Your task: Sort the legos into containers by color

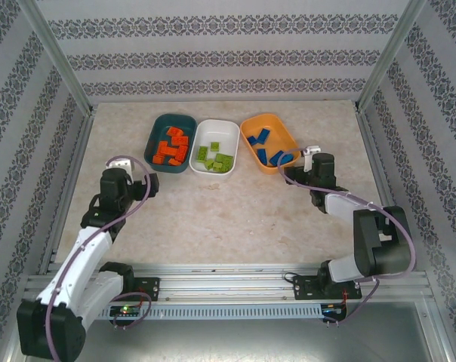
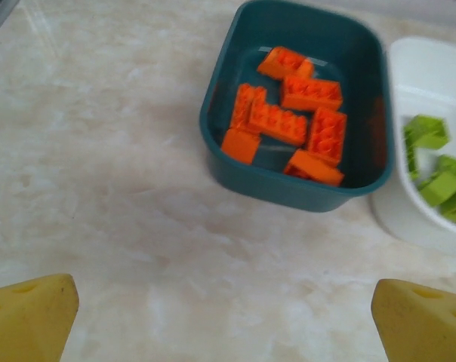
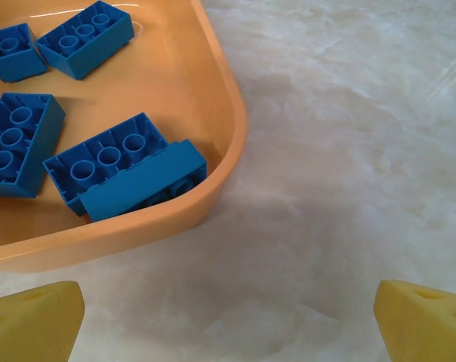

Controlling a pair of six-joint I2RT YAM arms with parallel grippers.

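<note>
Sorting looks complete: orange-red legos point(image 1: 172, 148) fill the teal tray point(image 1: 154, 149), green legos point(image 1: 216, 158) the white tray point(image 1: 229, 134), blue legos point(image 1: 273, 153) the orange tray point(image 1: 282, 130) at one o'clock, while both grippers point(image 2: 226, 317) point(image 3: 228, 320) gape wide, empty.

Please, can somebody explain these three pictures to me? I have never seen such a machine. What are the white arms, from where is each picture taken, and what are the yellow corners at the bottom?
These are two robot arms fixed at the near edge of a table. The wide picture comes from a camera above and behind them. The other two come from cameras on the wrists. The yellow corners are each pincer's fingertips: the left pincer and the right pincer are both open and hold nothing. On the table stand three trays: a teal tray with orange bricks, a white tray with green bricks, and an orange tray with blue bricks.
</note>
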